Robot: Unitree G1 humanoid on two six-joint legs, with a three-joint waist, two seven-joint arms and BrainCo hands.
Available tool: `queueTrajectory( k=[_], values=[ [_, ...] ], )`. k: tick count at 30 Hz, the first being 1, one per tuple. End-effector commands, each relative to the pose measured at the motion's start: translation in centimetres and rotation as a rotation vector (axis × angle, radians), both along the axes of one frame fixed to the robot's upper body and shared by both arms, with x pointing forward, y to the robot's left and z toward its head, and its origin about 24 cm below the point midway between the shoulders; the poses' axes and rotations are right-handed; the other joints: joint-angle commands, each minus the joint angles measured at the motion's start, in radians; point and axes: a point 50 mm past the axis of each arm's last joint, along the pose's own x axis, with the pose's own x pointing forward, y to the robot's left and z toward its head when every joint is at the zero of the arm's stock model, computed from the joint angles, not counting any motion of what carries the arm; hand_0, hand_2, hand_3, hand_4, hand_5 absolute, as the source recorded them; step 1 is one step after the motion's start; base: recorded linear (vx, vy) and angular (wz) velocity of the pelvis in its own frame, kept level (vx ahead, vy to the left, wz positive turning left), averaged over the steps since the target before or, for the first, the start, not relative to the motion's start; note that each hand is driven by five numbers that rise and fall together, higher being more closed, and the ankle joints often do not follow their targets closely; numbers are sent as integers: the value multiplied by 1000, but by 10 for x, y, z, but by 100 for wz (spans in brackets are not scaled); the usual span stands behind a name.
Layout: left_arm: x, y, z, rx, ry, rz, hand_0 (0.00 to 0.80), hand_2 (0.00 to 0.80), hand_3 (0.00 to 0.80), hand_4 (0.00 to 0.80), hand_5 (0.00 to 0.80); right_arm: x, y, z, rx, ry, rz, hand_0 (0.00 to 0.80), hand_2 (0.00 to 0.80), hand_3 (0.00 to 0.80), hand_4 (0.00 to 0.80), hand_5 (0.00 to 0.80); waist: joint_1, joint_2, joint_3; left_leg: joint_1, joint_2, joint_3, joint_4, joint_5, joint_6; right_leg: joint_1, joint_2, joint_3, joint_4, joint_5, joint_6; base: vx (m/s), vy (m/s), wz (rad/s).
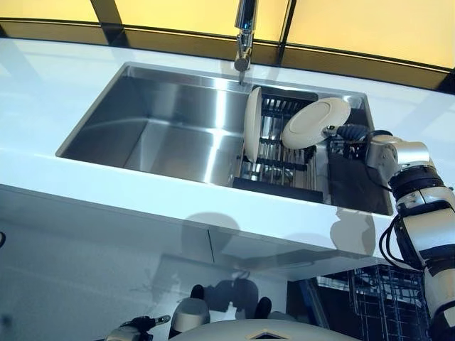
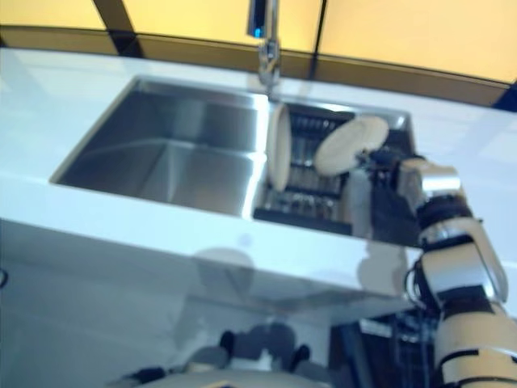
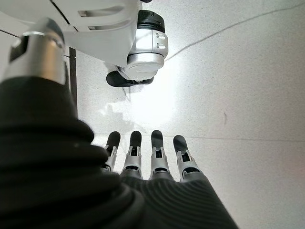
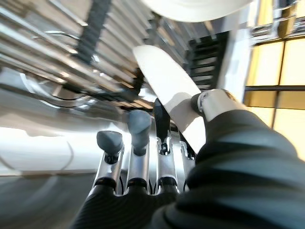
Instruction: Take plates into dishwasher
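My right hand (image 1: pixel 353 133) pinches the round white plate (image 1: pixel 315 122) by its rim, raised over the black wire drying rack (image 1: pixel 281 153); another white plate (image 1: pixel 252 124) stands at its nine o'clock. I'd lift straight clear before swinging toward the dishwasher basket (image 1: pixel 380 298) at six o'clock. My left hand (image 3: pixel 157 164) hangs slack-fingered, empty.

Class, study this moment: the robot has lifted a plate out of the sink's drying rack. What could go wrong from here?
1. The right hand pinches the white plate only at its rim; it could slip and fall into the dish rack.
2. Swinging out, it may knock the second plate standing upright beside it, or the faucet.
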Motion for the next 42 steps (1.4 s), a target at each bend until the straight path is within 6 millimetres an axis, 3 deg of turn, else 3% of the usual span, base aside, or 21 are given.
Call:
queueTrajectory(
  k=[1, 16, 42],
  values=[
    [10, 3, 1, 29, 15, -76, 0, 0, 0, 0, 0, 7, -20, 55, -130, -159, -52, 800, 800, 800, 800, 800, 25, -32, -29, 9, -19, 51, 8, -54, 12, 29, -45, -14, 20, -42, 66, -34, 11, 0],
    [16, 1, 3, 24, 7, -87, 0, 0, 0, 0, 0, 4, -31, 68, -200, -196, -61, 800, 800, 800, 800, 800, 12, -33, -37, 21, -22, 65, 9, -60, 15, 36, -41, -4, 15, -42, 66, -8, 2, 0],
    [24, 2, 5, 20, -17, -111, 0, 0, 0, 0, 0, 7, -10, 116, -200, -444, -4, 800, 800, 800, 800, 800, -4, -51, -50, 39, -26, 71, 13, -73, 21, 46, -41, 8, 17, -43, 67, -2, 0, -1]
  ],
)
